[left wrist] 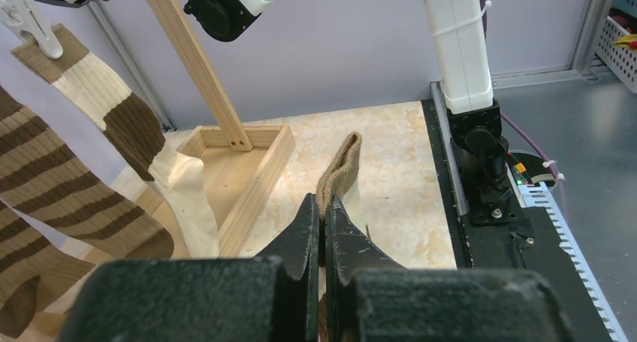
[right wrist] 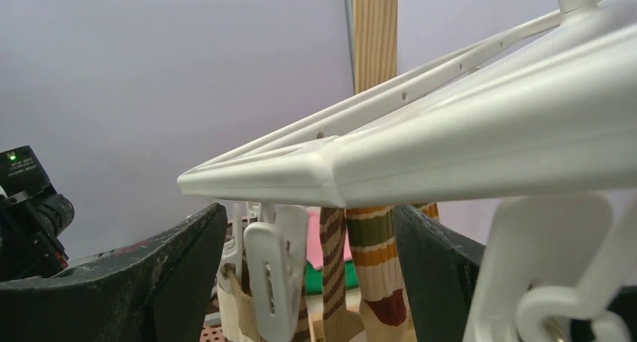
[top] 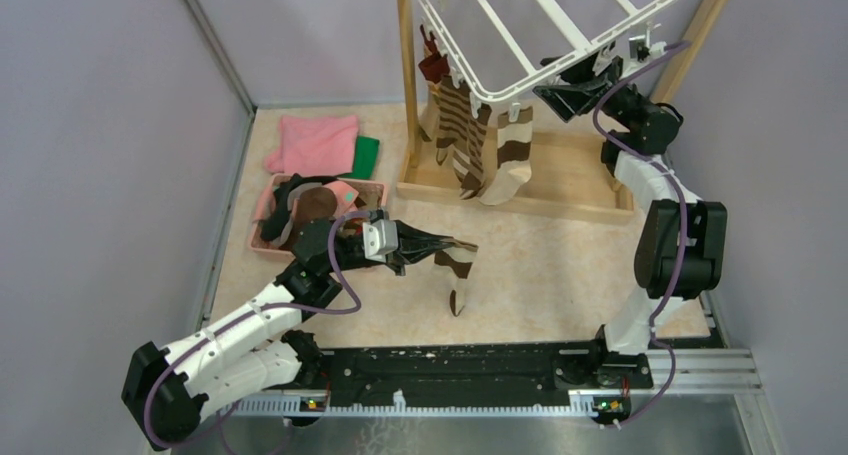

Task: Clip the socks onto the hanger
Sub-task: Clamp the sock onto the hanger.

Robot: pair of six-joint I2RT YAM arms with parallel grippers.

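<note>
The white hanger [top: 560, 25] hangs from the wooden frame at the back. Three striped socks [top: 475, 145] are clipped along its near-left edge. My left gripper [top: 450, 245] is shut on the tan cuff of a brown-and-cream sock [top: 460, 275], which dangles above the table's middle. In the left wrist view the cuff [left wrist: 342, 161] sticks out past the closed gripper [left wrist: 324, 204]. My right gripper [top: 562, 93] is open under the hanger's near rim. In the right wrist view a white clip [right wrist: 274, 274] holding a sock cuff hangs between the spread fingers [right wrist: 188, 259], below the rim [right wrist: 451, 154].
A pink basket [top: 262, 215] with several more socks sits at the left. Behind it lie a pink cloth [top: 315, 143] and a green cloth [top: 366, 157]. The wooden frame's base [top: 570, 180] and posts [top: 406, 55] stand at the back, with walls on both sides.
</note>
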